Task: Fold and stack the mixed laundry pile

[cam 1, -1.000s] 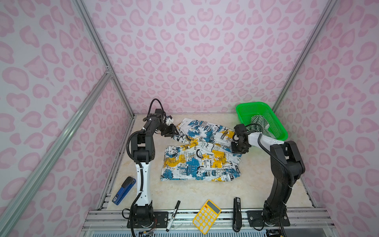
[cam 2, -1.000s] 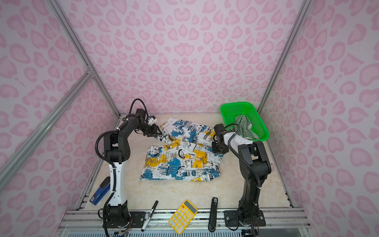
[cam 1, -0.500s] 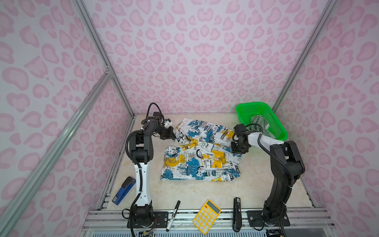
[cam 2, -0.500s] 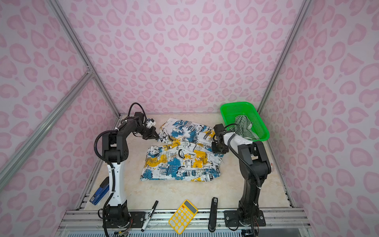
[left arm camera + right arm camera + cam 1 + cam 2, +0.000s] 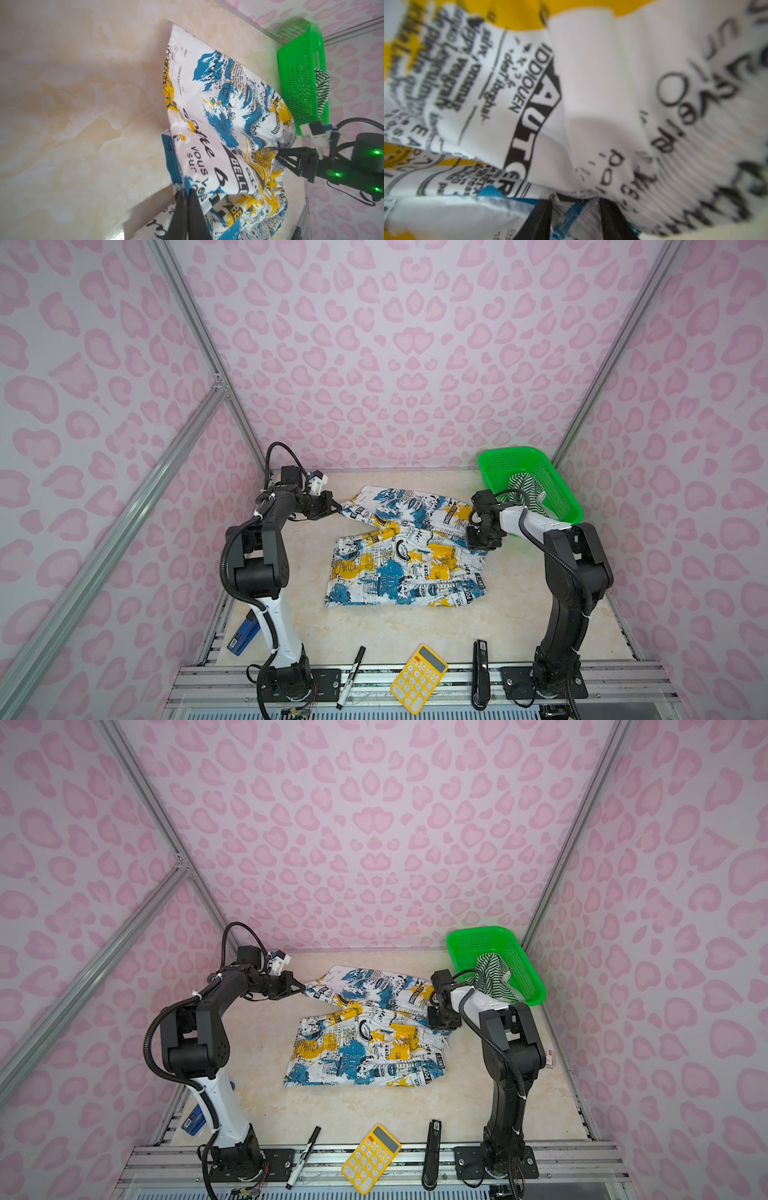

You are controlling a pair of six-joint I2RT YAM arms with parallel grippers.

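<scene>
Left jaws have pinched printed garment (image 5: 218, 128); folds bury right jaws' tips.

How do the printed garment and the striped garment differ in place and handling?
The printed garment lies spread on the table; the striped garment sits bunched in the green basket. The left pincer grips the printed garment and the right pincer is part open among its folds; neither holds the striped garment. Both are soft cloth.

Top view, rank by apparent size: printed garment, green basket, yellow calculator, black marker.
1. White cloth garment with blue-yellow-black print
2. Bright green perforated plastic basket
3. Yellow plastic calculator
4. Slim black marker pen
</scene>
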